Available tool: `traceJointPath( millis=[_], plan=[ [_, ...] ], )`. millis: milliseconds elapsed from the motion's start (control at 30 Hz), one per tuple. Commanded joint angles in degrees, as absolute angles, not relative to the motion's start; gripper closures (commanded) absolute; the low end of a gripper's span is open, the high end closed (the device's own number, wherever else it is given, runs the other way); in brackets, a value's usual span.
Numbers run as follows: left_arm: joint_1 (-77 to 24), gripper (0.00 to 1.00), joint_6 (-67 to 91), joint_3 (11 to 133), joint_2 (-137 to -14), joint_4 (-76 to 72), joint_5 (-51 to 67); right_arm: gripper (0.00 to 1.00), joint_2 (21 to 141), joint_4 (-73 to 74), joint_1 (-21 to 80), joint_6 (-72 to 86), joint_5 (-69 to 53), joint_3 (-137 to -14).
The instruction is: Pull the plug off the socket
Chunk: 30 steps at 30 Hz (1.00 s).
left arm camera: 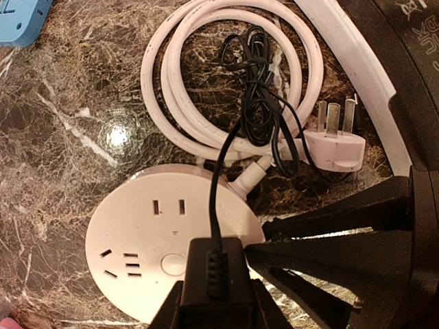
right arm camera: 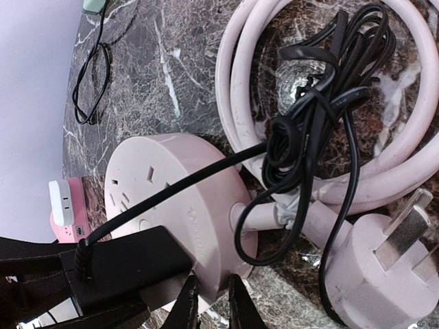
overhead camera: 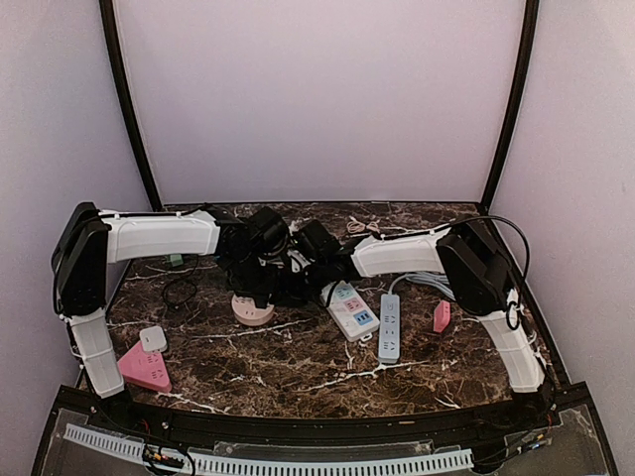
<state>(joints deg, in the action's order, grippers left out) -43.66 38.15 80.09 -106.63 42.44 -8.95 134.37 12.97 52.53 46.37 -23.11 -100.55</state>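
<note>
Black plug (left arm camera: 212,274): seated on the top face of the round socket (left arm camera: 137,233), at its rim.
Left gripper (left arm camera: 214,308): clamped on the plug's two sides.
Right gripper (right arm camera: 212,301): tips narrowly apart at the socket's side wall; I cannot tell whether they grip it.
White cable (left arm camera: 178,103): coiled just beside the socket.

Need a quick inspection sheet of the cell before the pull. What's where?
Surface: dark veined marble table.
Job's things: black plug seated on round socket.
Clutter: white power strip, grey power strip, pink block, pink wedge, white adapter.
Grippers: left gripper shut on the plug; right gripper at socket rim, grip unclear.
Cables: white cord coiled beside socket, its three-pin plug free; black lead bundled over it.
Surroundings: pale walls, black frame posts.
</note>
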Motion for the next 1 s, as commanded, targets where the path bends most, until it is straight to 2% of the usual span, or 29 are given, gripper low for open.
traceJointPath(
  millis=[0,200,367,500,667,867,967],
  plan=[
    [-44.12,0.94,38.02,80.96,-99.42,36.64,-9.01,0.87,138.27,18.33,54.22,45.70,-19.52,-99.23],
    [-44.01,0.94,37.62,79.84,-97.29,34.86,-9.63,0.85,137.29,15.72,53.95,45.90,-21.29,-97.19],
    [-43.96,0.94,37.18,79.49,-97.77,36.09,-9.86,0.65,131.65,8.27,52.32,46.09,-23.51,-91.26],
    [-43.45,0.94,37.72,78.65,-97.66,36.05,-9.05,0.56,127.20,4.01,51.41,45.82,-25.14,-87.76],
    [-40.90,0.94,39.53,75.53,-95.60,33.22,-4.67,0.52,123.74,-1.85,50.43,48.01,-27.06,-82.64],
    [-36.64,0.94,42.08,68.81,-92.95,25.71,6.15,0.49,121.69,-10.20,48.93,51.32,-30.56,-77.53],
    [-36.06,0.94,42.71,67.24,-92.82,23.89,8.95,0.45,121.37,-14.24,48.62,53.10,-32.42,-76.25]
  ],
)
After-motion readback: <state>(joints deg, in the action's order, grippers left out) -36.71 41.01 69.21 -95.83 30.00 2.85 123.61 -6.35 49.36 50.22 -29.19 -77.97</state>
